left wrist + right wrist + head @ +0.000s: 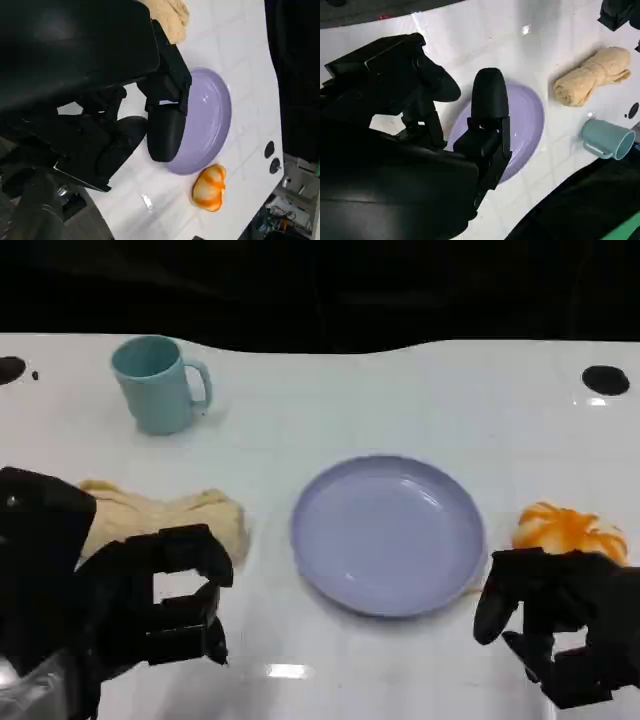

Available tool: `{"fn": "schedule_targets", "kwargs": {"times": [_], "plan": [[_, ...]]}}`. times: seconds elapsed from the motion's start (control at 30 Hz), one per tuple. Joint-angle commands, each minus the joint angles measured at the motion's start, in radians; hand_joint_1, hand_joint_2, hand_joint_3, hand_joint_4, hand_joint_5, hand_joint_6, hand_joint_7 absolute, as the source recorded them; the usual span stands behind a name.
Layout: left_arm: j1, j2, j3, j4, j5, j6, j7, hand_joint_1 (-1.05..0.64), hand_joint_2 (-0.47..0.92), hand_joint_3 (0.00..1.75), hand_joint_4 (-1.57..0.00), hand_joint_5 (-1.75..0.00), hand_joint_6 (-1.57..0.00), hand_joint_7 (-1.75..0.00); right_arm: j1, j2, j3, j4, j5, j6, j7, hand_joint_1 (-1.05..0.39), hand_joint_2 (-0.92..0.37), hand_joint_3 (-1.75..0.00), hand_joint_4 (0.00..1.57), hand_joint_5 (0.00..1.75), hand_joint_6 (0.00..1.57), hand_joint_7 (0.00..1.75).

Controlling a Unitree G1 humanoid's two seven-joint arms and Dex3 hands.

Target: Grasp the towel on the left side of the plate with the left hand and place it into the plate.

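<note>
The rolled beige towel (pixel 165 518) lies on the white counter (pixel 400 400) just to the left of the lavender plate (pixel 388 533), close but apart from its rim, so a short carry to the right should land it inside. The plate holds nothing yet, which suggests the grasp is not yet made. The left hand (pixel 150 605) sits near the towel's front edge with its fingers (pixel 190 545) barely spread and curled forward, holding nothing; whether a fingertip brushes the cloth cannot be told from the head view. The right hand (pixel 565 625) rests by the plate's right side, in front of an orange fruit-like object (pixel 570 530), its fingers loosely curled and apart around nothing. A teal mug (pixel 155 383) stands farther back, well apart.
</note>
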Motion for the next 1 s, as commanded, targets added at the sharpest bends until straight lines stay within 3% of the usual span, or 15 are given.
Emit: {"fn": "schedule_targets", "kwargs": {"times": [0.03, 0.83, 1.0], "plan": [[-0.010, 0.013, 0.009, 0.005, 0.003, 0.000, 0.002, -0.05, 0.56, 1.27, -0.83, -1.75, -0.77, -1.59, -0.010, -0.010, -0.009, 0.003, 0.003, -0.011, 0.000, 0.04, -0.59, -1.07, 0.70, 1.75, 0.69, 1.44], [-0.015, 0.012, 0.015, 0.002, 0.003, 0.010, 0.003, -0.05, 0.54, 1.30, -0.83, -1.75, -0.77, -1.60, -0.012, -0.008, -0.005, 0.001, -0.004, -0.006, -0.004, 0.03, -0.58, -1.07, 0.71, 1.75, 0.70, 1.43], [-0.011, 0.011, 0.020, 0.006, 0.012, -0.025, 0.001, -0.03, 0.57, 1.26, -0.71, -1.75, -0.67, -1.54, -0.013, -0.003, -0.007, 0.000, 0.003, -0.004, -0.004, 0.04, -0.58, -1.07, 0.71, 1.75, 0.71, 1.43]]}}
